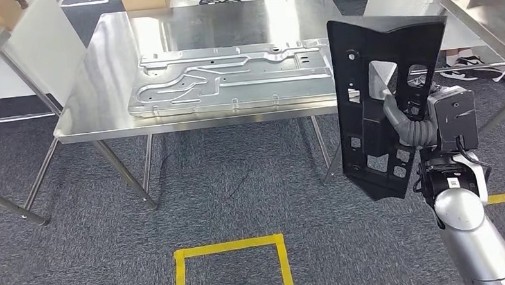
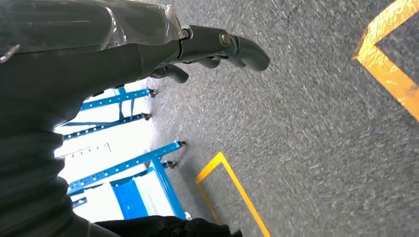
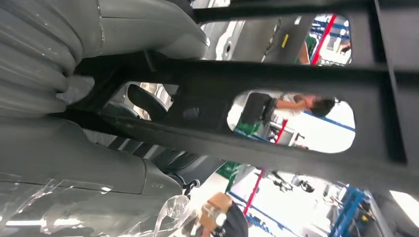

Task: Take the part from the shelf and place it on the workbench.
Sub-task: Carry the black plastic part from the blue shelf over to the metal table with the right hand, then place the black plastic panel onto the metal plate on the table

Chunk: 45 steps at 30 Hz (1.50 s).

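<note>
1. The right robot hand (image 1: 408, 124) holds the black part (image 1: 383, 104) up in the air — its grey thumb pokes through a hole in the part and its fingers are wrapped around a bar of it.
2. The black part stands almost upright, just in front of the right robot hand and above the grey carpet floor (image 1: 227, 201). It is beside the right end of the table (image 1: 105, 78), not on it.
3. The shiny metal table carries one big silver sheet-metal panel (image 1: 234, 76) that lies flat.
4. In the right wrist view, the black part (image 3: 276, 98) sits tight against the grey thumb (image 3: 148, 29).
5. The left robot hand (image 2: 217, 49) hangs down over the floor — its dark fingers are curled in and hold nothing.
6. Yellow tape lines (image 1: 232, 249) mark a box on the floor. A blue rack (image 2: 128, 168) stands behind.
</note>
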### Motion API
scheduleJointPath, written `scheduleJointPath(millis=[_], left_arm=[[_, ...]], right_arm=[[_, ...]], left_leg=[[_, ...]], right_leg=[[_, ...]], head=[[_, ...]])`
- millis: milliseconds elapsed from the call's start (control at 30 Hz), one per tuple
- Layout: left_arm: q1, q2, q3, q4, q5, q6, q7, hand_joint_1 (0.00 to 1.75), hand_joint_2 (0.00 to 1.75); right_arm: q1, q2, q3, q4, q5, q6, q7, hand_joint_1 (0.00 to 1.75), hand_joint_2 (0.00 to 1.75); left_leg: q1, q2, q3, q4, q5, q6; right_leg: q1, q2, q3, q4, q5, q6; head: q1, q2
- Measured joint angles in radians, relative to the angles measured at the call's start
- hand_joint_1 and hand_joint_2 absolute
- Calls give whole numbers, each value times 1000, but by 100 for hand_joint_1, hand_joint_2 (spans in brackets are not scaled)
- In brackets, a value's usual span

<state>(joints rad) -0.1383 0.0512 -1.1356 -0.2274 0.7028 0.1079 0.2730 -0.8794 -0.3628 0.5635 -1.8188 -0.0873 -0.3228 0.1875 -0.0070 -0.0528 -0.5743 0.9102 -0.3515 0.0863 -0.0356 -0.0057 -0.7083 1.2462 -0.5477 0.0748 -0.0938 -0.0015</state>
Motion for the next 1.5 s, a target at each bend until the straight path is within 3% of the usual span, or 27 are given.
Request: scheduleJointPath(millis=[33,67,133,200,267,300,333,400,467,500,533,567,633,667,700,800,867,900,967,1000,1033,1067,1133,1200,1300,1367,1500], left_arm=[[1,1,-1,0,-4,-2,5,0,175],[2,1,-1,0,-7,-3,10,0,175],[1,1,-3,0,-15,-7,16,0,175],[-3,1,-4,0,-21,-11,19,0,175],[-3,1,-5,0,-24,-16,20,0,175],[0,0,-6,0,-25,-19,21,0,175],[1,0,-8,0,-26,-22,21,0,175],[2,-1,-13,0,-28,-26,21,0,175],[1,-2,-19,0,-28,-28,21,0,175],[2,-2,-20,0,-27,-30,22,0,175],[3,-3,-21,0,-26,-32,23,0,175],[4,-4,-22,0,-25,-33,24,0,175],[6,-5,-22,0,-24,-35,27,0,175],[7,-5,-22,0,-24,-37,28,0,175],[7,-6,-23,0,-25,-39,29,0,175],[4,-13,-26,0,-41,-52,34,0,175],[4,-19,-29,0,-51,-61,40,0,175],[3,-22,-29,0,-54,-63,43,0,175],[1,-28,-31,0,-56,-63,45,0,175],[1,-31,-31,0,-55,-63,45,0,175],[1,-34,-33,0,-55,-63,45,0,175],[2,-36,-34,0,-54,-63,45,0,175],[3,-39,-37,0,-52,-61,45,0,175],[2,-39,-38,0,-49,-56,46,0,175],[4,-39,-40,0,-42,-51,46,0,175],[5,-39,-40,0,-38,-47,41,0,175],[3,-41,-42,0,-37,-40,28,0,175]], right_arm=[[-2,5,4,4,3,-1,3,175,175],[-5,11,7,8,8,-1,7,175,175],[-19,23,15,15,21,-2,18,175,175],[-38,34,23,23,33,-2,29,175,175],[-58,47,31,30,41,-2,38,175,175],[-69,54,35,33,45,-1,42,175,175],[-82,60,40,36,49,1,47,175,175],[-103,68,46,44,55,6,57,175,175],[-117,70,51,52,57,9,68,175,175],[-123,71,55,56,56,10,75,175,175],[-130,71,58,60,53,12,81,175,175],[-140,72,62,64,51,13,87,175,175],[-169,75,69,70,47,15,95,175,175],[-188,77,72,76,48,14,97,175,175],[-207,79,75,83,50,11,99,175,175],[-253,88,83,109,57,-4,100,175,175],[-274,93,90,128,57,-12,96,175,175],[-281,95,92,137,57,-15,93,175,175],[-286,98,98,157,56,-19,89,175,175],[-287,99,101,167,56,-20,88,175,175],[-289,99,105,176,56,-20,87,175,175],[-295,101,109,185,56,-20,86,175,175],[-318,103,115,200,56,-21,85,175,175],[-351,108,119,217,60,-23,87,175,175],[-399,118,125,242,74,-19,109,175,175],[-441,119,129,260,83,-7,137,175,175],[-531,107,135,291,73,47,222,175,175]], left_leg=[[-1,-10,7,0,-6,-1],[-1,-20,16,1,-12,-3],[-2,-40,32,2,-27,-10],[-2,-58,35,5,-38,-19],[1,-78,31,4,-43,-28],[3,-78,29,6,-48,-33],[2,-62,20,22,-58,-40],[2,-7,-35,124,-104,-53],[7,28,-123,277,-154,-63],[10,33,-155,326,-159,-66],[12,35,-170,335,-142,-68],[13,37,-163,301,-105,-67],[10,45,-109,149,-5,-59],[6,50,-82,83,28,-52],[2,54,-63,38,41,-45],[-1,53,-45,13,22,-30],[4,48,-33,7,16,-20],[7,46,-26,4,13,-15],[5,40,-18,4,6,-7],[5,35,-15,4,3,-5],[4,30,-10,5,0,-5],[4,24,-5,6,-4,-6],[5,15,6,9,-14,-14],[0,11,6,16,-24,-24],[-3,10,0,22,-30,-35],[-2,19,-16,57,-54,-45],[5,37,-137,320,-169,-59]], right_leg=[[0,1,-10,-6,23,-1],[0,6,1,-54,66,-4],[-1,43,59,-209,160,-10],[-2,74,98,-306,195,-15],[-1,64,105,-320,186,-23],[-1,53,108,-322,183,-27],[-3,41,113,-324,179,-33],[-5,19,123,-327,171,-42],[-4,-1,133,-327,160,-47],[-4,-8,141,-327,153,-46],[-4,-15,151,-326,144,-44],[-4,-20,162,-326,136,-42],[-3,-30,187,-327,117,-35],[0,-33,196,-327,109,-30],[2,-35,201,-327,102,-24],[4,-37,206,-328,87,-7],[2,-28,193,-286,58,-1],[1,-19,168,-230,28,1],[3,-6,87,-76,-31,4],[4,-3,51,-19,-43,5],[4,-2,30,1,-31,5],[3,-2,30,-23,3,4],[2,-2,72,-162,102,1],[2,1,114,-277,152,-3],[4,4,121,-298,146,-20],[1,3,122,-299,146,-29],[2,1,126,-299,142,-39]], head=[[0,0],[0,0],[0,0],[0,0],[0,0],[-1,0],[-2,0],[-4,0],[-6,0],[-6,0],[-6,0],[-6,0],[-6,0],[-6,0],[-5,0],[-5,0],[-5,0],[-5,0],[-5,0],[-5,0],[-5,0],[-5,0],[-4,0],[-4,0],[-5,0],[-5,0],[-5,0]])
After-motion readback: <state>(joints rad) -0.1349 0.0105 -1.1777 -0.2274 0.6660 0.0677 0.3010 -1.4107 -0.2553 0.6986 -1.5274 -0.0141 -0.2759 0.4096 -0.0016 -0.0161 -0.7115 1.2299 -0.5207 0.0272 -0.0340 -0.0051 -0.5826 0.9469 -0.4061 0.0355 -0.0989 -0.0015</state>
